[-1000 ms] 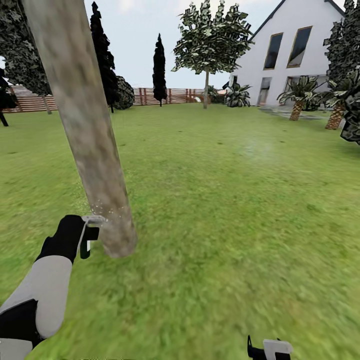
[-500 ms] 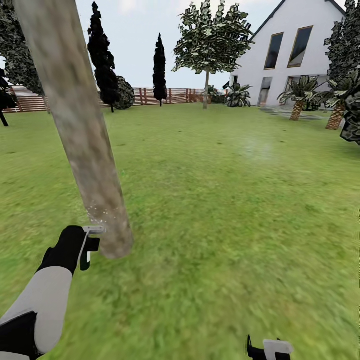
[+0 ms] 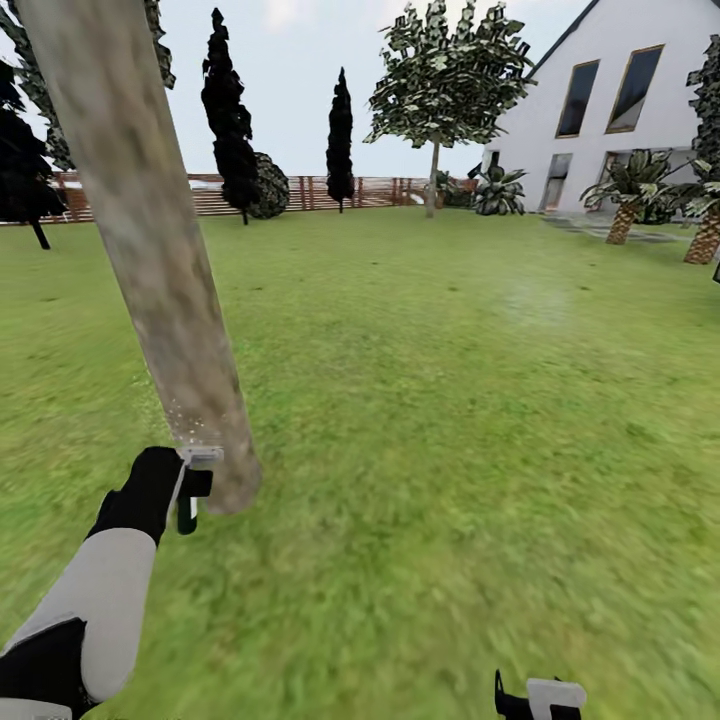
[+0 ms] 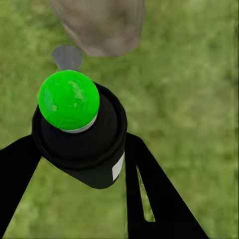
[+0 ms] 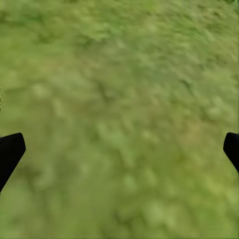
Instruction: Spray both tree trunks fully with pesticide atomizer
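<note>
**Atomizer held at the foot of the near trunk**

The left gripper (image 3: 190, 490) reached out low at the near left of the scene, its two black fingers (image 4: 149, 194) closed around the small dark bottle-shaped pesticide atomizer (image 4: 82, 144). In the left wrist view the bottle's rounded top (image 4: 68, 99) showed bright green, not red. The atomizer sat just beside the base of the thick, mottled pale grey-brown tree trunk (image 3: 160, 260), which rose from the green grass lawn (image 3: 450, 400) and leaned up to the far left. A scatter of pale specks (image 3: 185, 415) lay on the trunk just above the gripper. Whether the bottle touched the bark could not be told.

The right gripper (image 3: 540, 697) sat at the near right edge over the grass. In the right wrist view its dark fingertips (image 5: 10, 152) stood wide apart at either side with nothing but grass between them, so its jaws were open.

Farther off, a second tree with blocky green leaves and a pale trunk (image 3: 433, 180) stood slightly right of centre, near a white gabled house (image 3: 620, 110). A brown horizontal-slat wooden fence (image 3: 300, 192) ran along the far edge, with dark narrow trees (image 3: 228, 110) in front of it.
</note>
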Available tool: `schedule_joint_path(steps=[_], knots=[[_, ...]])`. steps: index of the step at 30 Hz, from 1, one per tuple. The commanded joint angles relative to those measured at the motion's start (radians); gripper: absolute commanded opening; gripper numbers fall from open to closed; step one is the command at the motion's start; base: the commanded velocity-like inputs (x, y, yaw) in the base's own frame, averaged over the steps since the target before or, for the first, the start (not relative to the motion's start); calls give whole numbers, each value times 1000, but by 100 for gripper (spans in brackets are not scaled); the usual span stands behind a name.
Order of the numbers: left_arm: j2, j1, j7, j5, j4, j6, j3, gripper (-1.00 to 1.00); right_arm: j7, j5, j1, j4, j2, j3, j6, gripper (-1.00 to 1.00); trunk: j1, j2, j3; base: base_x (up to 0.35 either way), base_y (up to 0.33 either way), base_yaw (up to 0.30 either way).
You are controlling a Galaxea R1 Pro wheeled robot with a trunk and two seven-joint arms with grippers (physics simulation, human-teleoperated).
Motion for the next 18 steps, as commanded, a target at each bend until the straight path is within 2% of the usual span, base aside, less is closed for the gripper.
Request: schedule_joint_path(steps=[1, 2, 3, 6, 8, 12, 18], knots=[[-15, -3, -9, -19, -2, 2, 1, -100, -7, 11, -1, 1, 0, -4, -2, 100, 0, 0, -1, 59, -73, 98], [-25, -12, -9, -18, -3, 2, 0, -100, -7, 10, 0, 1, 0, -4, -2, 100, 0, 0, -1, 24, -30, 40], [-32, -64, -10, -19, -2, 9, -1, -100, -7, 11, -1, 1, -1, -4, -3, 100, 0, 0, -1, 3, -4, 5], [-29, -121, -10, -23, -2, 22, -1, -100, -8, 11, -1, 1, -2, -4, -2, 100, 0, 0, -1, 1, -1, 1], [-17, -159, -10, -26, -2, 67, -1, -100, -7, 11, 0, 1, -2, -4, -1, 100, 0, 0, -1, 0, 0, 0], [7, -158, -12, -28, -2, 82, 0, -100, -7, 11, -1, 1, -2, -4, -1, 100, 0, 0, -1, 0, 0, 0], [4, -145, -11, -29, -1, 80, -7, -100, -7, 11, 0, 1, 0, -4, -1, 100, 0, 0, -1, 45, -185, 125]])
